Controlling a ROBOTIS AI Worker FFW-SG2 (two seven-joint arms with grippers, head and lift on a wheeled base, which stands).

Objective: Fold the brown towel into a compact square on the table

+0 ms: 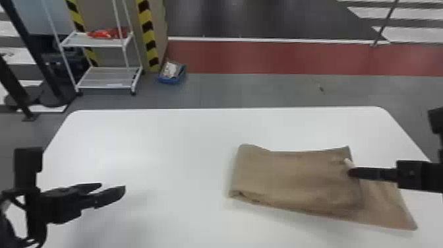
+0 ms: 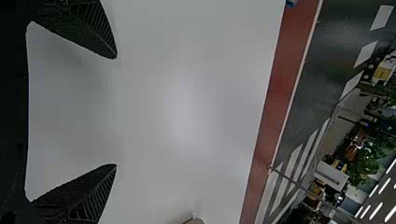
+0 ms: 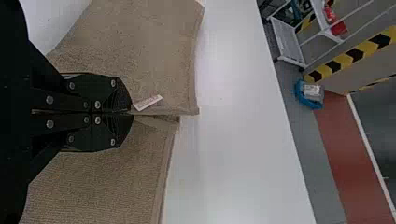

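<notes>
The brown towel (image 1: pixel 296 184) lies on the robot's right side of the white bench (image 1: pixel 184 148), already doubled over: a thick, rounded fold faces the middle of the bench, and the upper part reaches back across the lower one. Beyond the upper part's edge, toward the robot's right, a flat flap of the under layer pokes out, ending in a corner on the side nearer the robot. The right hand (image 1: pixel 352 172) comes in from that side and has its two black fingers pressed together on the edge of the upper part, just beside a small white label (image 1: pixel 348 162); how many layers they have nipped I can't quite make out, though it looks like only the top one to me. Over on the other side, well apart from the cloth, the left hand (image 1: pixel 112 189) hangs above bare bench with its fingers spread wide, nothing between them. Past the far edge of the bench, a white shelf cart (image 1: pixel 99 42) stands on the floor with something red (image 1: pixel 108 33) on its upper shelf, and near it, by a post striped yellow and black (image 1: pixel 149 39), sits a blue bin (image 1: pixel 172 80) with pale stuff inside.
</notes>
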